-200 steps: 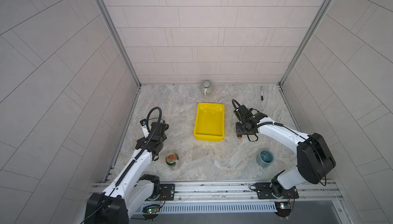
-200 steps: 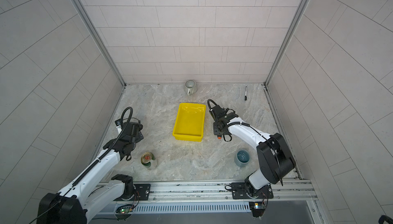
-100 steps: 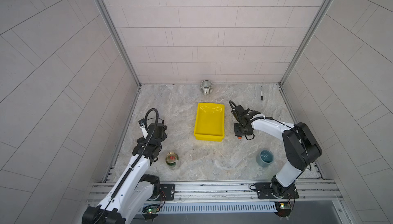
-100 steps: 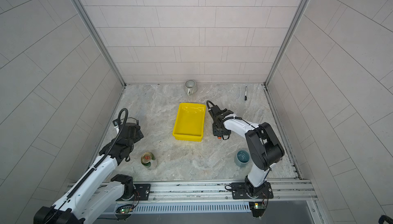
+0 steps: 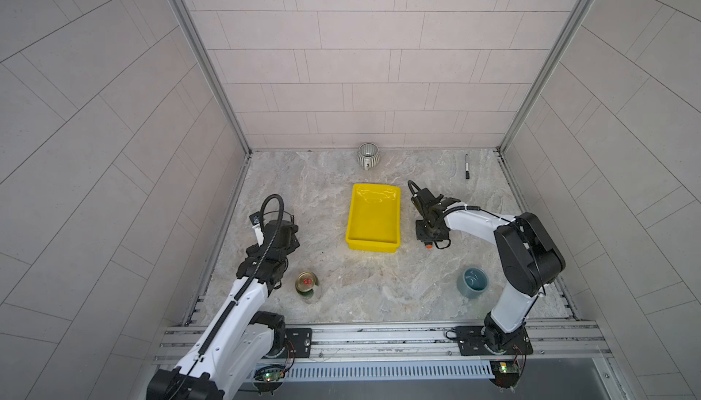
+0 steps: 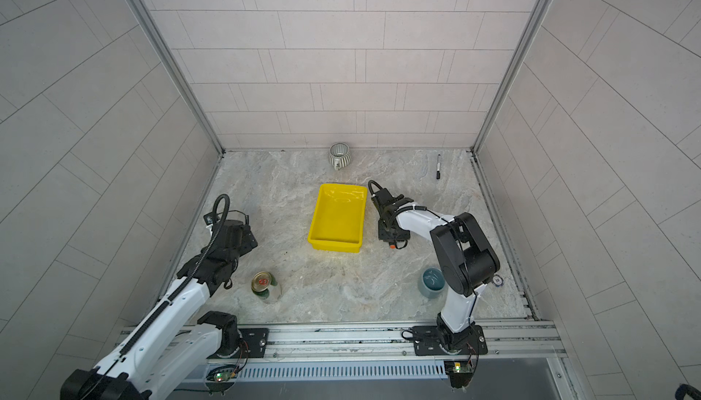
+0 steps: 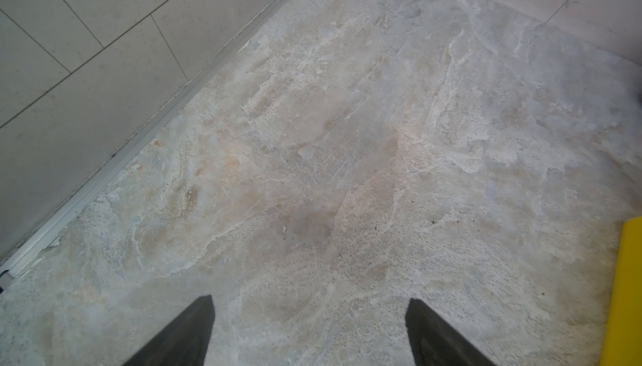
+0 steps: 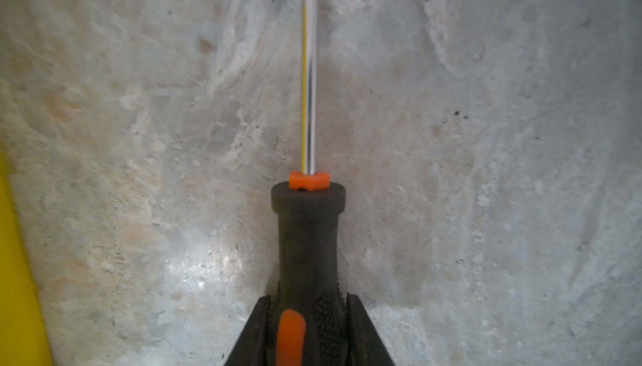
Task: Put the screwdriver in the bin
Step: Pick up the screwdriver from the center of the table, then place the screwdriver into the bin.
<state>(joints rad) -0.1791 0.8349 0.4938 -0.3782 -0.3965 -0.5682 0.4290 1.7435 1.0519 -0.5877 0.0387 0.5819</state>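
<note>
The screwdriver lies on the marble floor just right of the bin, its thin metal shaft pointing toward the back wall. Its black handle with orange bands sits between the fingers of my right gripper, which is shut on it. In both top views only the orange butt end shows from under the gripper. The yellow bin stands empty in the middle of the floor. My left gripper hangs open over bare floor left of the bin, holding nothing.
A striped mug stands by the back wall and a black marker lies at the back right. A blue-grey cup sits front right beside the right arm's base. A gold-lidded jar stands front left near the left arm.
My right gripper's jaws have closed onto the screwdriver handle. The right arm's elbow has folded back toward its base. The left arm has shifted only slightly.
</note>
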